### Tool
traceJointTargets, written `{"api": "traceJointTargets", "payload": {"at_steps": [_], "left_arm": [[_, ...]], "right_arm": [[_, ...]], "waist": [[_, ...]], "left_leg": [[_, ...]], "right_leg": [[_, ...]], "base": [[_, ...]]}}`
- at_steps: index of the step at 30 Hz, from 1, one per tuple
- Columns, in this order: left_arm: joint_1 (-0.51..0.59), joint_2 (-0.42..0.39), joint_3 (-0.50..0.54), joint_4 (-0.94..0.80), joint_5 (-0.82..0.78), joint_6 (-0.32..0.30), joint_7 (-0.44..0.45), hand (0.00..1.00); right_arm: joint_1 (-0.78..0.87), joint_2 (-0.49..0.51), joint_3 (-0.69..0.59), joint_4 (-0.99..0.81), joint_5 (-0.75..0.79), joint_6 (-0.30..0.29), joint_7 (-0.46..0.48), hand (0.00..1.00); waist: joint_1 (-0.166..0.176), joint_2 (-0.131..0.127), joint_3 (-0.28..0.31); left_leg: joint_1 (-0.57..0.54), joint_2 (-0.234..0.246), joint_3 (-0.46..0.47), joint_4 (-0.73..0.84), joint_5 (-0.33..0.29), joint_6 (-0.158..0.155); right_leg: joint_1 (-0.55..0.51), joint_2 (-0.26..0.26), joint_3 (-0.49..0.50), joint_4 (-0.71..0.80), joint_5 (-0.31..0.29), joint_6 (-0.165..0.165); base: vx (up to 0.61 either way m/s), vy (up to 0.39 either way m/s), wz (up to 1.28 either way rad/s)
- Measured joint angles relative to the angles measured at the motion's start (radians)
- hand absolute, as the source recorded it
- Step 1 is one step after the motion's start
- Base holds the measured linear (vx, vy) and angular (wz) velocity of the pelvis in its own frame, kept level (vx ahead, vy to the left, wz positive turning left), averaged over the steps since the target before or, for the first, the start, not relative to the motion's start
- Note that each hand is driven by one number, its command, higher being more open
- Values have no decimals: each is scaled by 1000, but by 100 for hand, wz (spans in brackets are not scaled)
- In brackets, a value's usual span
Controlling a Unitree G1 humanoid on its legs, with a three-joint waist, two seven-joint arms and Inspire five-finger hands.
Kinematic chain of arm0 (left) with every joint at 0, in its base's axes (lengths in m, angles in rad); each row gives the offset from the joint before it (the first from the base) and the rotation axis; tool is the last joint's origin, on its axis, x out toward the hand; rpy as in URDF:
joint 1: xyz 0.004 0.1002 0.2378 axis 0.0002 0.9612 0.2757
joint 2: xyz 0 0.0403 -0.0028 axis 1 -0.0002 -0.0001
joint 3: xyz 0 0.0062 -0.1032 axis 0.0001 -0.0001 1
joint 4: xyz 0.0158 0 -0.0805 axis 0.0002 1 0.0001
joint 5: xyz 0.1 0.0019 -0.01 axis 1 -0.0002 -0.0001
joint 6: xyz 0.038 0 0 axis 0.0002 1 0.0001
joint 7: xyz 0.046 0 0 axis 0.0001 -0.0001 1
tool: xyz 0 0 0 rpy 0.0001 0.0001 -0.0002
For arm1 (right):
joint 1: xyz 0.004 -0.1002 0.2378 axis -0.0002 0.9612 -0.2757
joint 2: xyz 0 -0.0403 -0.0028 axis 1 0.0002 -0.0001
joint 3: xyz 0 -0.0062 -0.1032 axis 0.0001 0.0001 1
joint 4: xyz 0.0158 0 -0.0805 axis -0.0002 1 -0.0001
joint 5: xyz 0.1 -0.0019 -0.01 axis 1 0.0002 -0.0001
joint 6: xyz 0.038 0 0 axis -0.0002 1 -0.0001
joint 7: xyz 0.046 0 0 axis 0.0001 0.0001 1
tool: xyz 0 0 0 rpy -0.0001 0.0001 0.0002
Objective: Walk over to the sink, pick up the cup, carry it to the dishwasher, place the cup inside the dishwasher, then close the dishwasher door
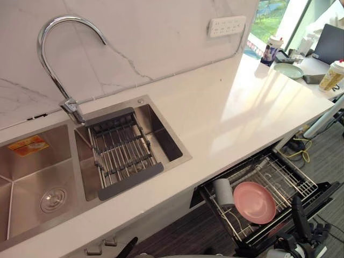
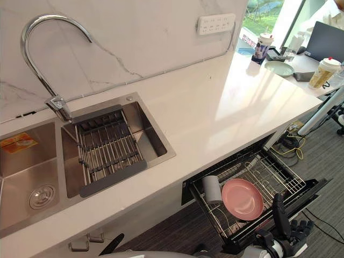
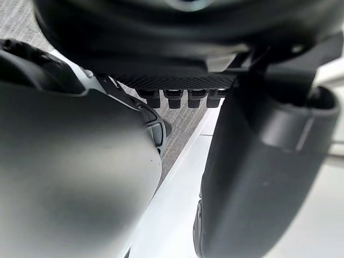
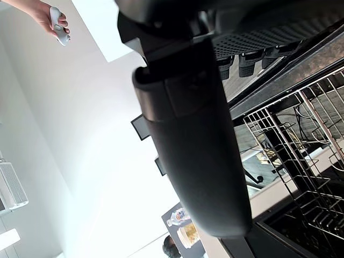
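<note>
A pale grey cup (image 1: 223,192) lies on its side in the pulled-out wire rack (image 1: 290,177) of the dishwasher under the counter. It touches a pink plate (image 1: 254,202) that also rests in the rack. My right hand (image 2: 281,221) hangs just in front of the rack's near corner, fingers straight and holding nothing. Its wrist view has the thumb (image 4: 199,140) to the left of the rack wires (image 4: 290,140). My left hand (image 3: 258,177) hangs low by my side, fingers (image 3: 183,98) relaxed and empty. The double sink (image 1: 32,177) lies to the left, with no cup in it.
A dark drain rack (image 1: 122,150) spans the sink's right basin below a chrome faucet (image 1: 56,48). At the counter's far right stand two drink cups (image 1: 331,74), a green plate (image 1: 288,70) and a laptop (image 1: 329,43). A person's hand (image 4: 49,15) holds a small controller.
</note>
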Motion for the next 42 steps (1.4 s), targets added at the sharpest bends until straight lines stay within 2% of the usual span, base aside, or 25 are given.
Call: {"api": "traceJointTargets", "payload": {"at_steps": [5,11,16,19,23,25,27,28,29,30,31,32,33,34,35,36,38,42], "left_arm": [[-8,0,-1,19,42,-10,-31,100],[-5,-16,-4,37,81,-9,-81,100],[21,-17,-4,71,121,-33,-111,100],[22,-16,-5,71,148,-58,-130,100],[14,-25,-20,67,172,-81,-156,100],[-5,-23,-51,55,176,-85,-173,100],[-29,-23,-56,52,176,-84,-177,100],[-33,-37,-56,53,175,-84,-180,100],[-31,-53,-53,54,174,-84,-182,100],[-32,-52,-39,21,167,-94,-196,100],[-29,-33,-39,-4,161,-104,-199,100],[-25,-33,-55,-8,165,-101,-198,100],[-22,-41,-51,-8,164,-109,-198,100],[-20,-48,-51,-10,163,-121,-195,100],[-19,-52,-55,-10,164,-125,-195,100],[-14,-58,-56,-13,163,-125,-196,100],[-4,-59,-51,2,154,-130,-190,100],[-2,-51,-52,17,155,-148,-192,100]], "right_arm": [[-42,-34,85,40,3,13,7,100],[-154,-94,114,75,39,86,23,100],[-248,-147,130,125,43,141,25,100],[-258,-144,131,133,44,156,28,100],[-325,-145,131,133,45,165,27,100],[-378,-146,131,123,49,164,27,100],[-385,-144,143,103,58,161,27,100],[-386,-139,169,89,59,159,27,100],[-388,-137,185,72,60,153,26,100],[-387,-110,198,35,59,139,26,100],[-389,-98,219,27,59,125,26,100],[-390,-105,225,27,60,126,20,100],[-401,-106,250,27,59,124,15,100],[-402,-114,292,27,56,116,14,100],[-400,-125,319,33,52,116,15,100],[-399,-128,335,33,44,114,15,100],[-364,-135,366,43,17,94,31,100],[-288,-126,438,99,-32,105,66,100]], "waist": [[6,8,4],[42,45,23],[54,64,31],[54,74,40],[55,100,52],[66,116,63],[83,115,78],[97,135,72],[109,157,63],[108,108,97],[94,99,119],[94,108,111],[99,105,112],[104,104,111],[107,113,104],[107,110,104],[104,112,93],[104,93,83]], "left_leg": [[2,0,-46,-19,24,8],[-8,11,-107,-19,43,10],[-21,16,-147,-19,66,18],[-31,22,-160,-19,77,21],[-72,37,-158,-20,83,12],[-124,41,-154,-26,85,9],[-149,46,-152,-30,84,4],[-165,69,-148,-41,74,1],[-182,93,-144,-42,72,2],[-194,75,-133,6,95,-6],[-200,80,-143,44,130,0],[-222,93,-148,45,153,12],[-225,89,-138,37,179,11],[-225,86,-112,27,200,11],[-228,86,-102,22,206,7],[-227,82,-102,34,209,2],[-196,102,-101,44,219,-11],[-169,91,-94,37,218,-15]], "right_leg": [[19,3,-44,15,-17,-6],[31,6,-92,49,-49,-13],[33,5,-128,82,-71,-16],[21,0,-136,115,-88,-24],[-51,-9,-118,191,-111,-44],[-154,-53,-98,324,-165,-46],[-189,-64,-113,355,-207,-44],[-193,-28,-131,313,-219,-32],[-215,-26,-128,385,-233,-45],[-240,-124,-18,662,-346,-76],[-208,-130,-9,632,-434,-61],[-202,-121,-45,606,-431,-55],[-202,-110,-54,568,-416,-52],[-196,-74,-65,479,-391,-64],[-182,-65,-106,450,-383,-77],[-192,-91,-112,488,-375,-91],[-180,-70,-124,477,-364,-112],[-173,-37,-118,426,-346,-115]], "base": [[-39,18,26],[-49,5,23],[-2,20,22],[-3,19,10],[-70,20,-13],[-145,-12,-13],[-154,-116,10],[-151,-208,4],[-120,-204,14],[-149,-251,54],[-186,-244,75],[-152,-245,51],[-87,-197,5],[-46,-242,-10],[32,-205,-6],[132,-91,7],[131,-11,12],[37,-33,-6]]}}
